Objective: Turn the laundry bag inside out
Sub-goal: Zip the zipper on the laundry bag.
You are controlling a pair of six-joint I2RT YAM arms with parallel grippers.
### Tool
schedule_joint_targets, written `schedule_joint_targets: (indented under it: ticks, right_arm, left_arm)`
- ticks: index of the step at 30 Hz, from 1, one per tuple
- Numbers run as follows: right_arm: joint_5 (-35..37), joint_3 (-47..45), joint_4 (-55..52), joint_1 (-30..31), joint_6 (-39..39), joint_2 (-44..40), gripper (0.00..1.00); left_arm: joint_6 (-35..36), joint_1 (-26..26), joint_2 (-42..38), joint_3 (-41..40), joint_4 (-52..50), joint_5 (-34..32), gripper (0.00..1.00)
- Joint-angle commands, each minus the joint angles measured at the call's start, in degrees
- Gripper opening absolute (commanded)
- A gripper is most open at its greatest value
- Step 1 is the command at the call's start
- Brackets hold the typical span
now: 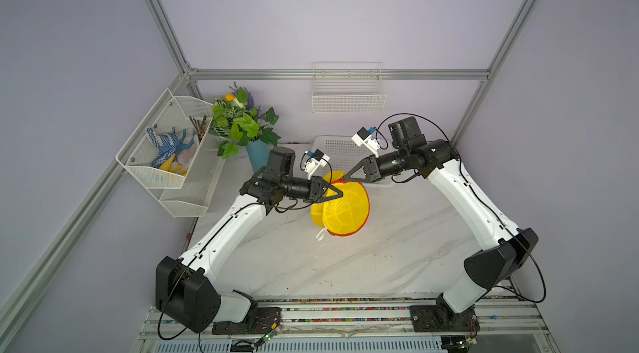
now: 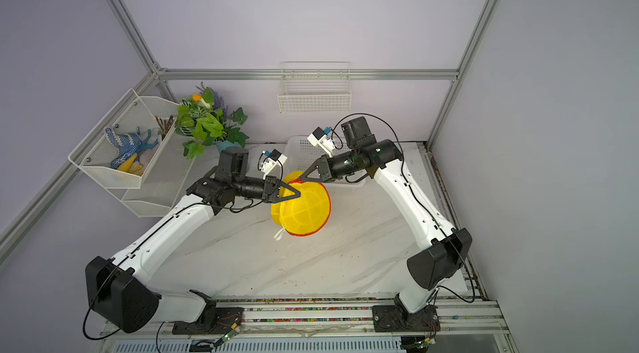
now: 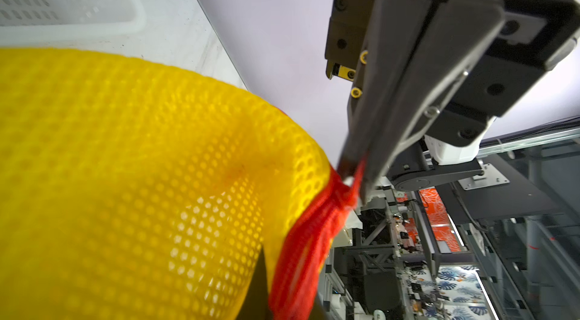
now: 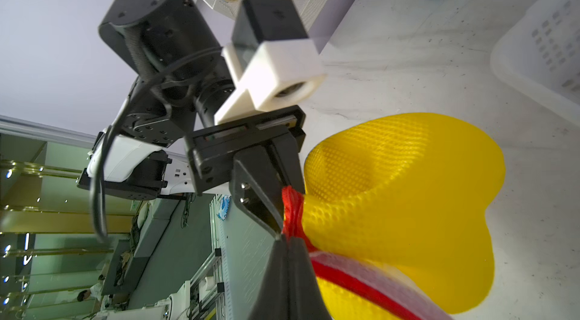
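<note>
laundry bag [image 1: 345,211] hangs over the table [image 1: 397,247], right gripper [image 1: 345,179] clamped on its red trim [image 3: 314,233], left gripper [image 1: 340,194] closed on the trim just beside; looks like both rim grips set, next: spread the mouth apart.

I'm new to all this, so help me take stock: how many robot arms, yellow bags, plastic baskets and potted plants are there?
Robot arms: 2
Yellow bag: 1
Plastic basket: 1
Potted plant: 1
Total: 5
</note>
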Motion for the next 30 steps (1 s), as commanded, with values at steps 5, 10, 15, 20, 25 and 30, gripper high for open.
schedule_joint_targets:
  ticks: [5,10,15,20,25,30]
  right_arm:
    - [9.7,3.6,-9.1,-5.0,4.1,5.1,0.0]
    - [10.8,4.0,-10.6,-6.3,4.9,7.8,0.0]
    - [9.1,4.5,-10.4,-9.1,5.4,7.2,0.0]
    - [6.3,4.6,-7.9,-9.2,7.0,6.2,0.0]
    - [9.6,3.2,-7.9,-9.4,5.8,6.4,0.0]
    - [19.4,1.4,-7.9,-9.8,2.1,5.5,0.0]
  left_arm:
    - [3.7,1.8,-1.9,8.8,-6.9,-0.7,0.0]
    - [5.0,4.0,-4.6,10.4,-12.0,-1.4,0.0]
    - [12.0,8.1,-7.0,11.1,-22.6,-11.7,0.0]
    - [16.2,8.2,-5.8,13.0,-28.4,-23.7,0.0]
    - [15.1,8.4,-6.2,13.5,-25.9,-23.1,0.0]
    - [10.9,11.8,-8.9,11.1,-21.1,-17.2,0.0]
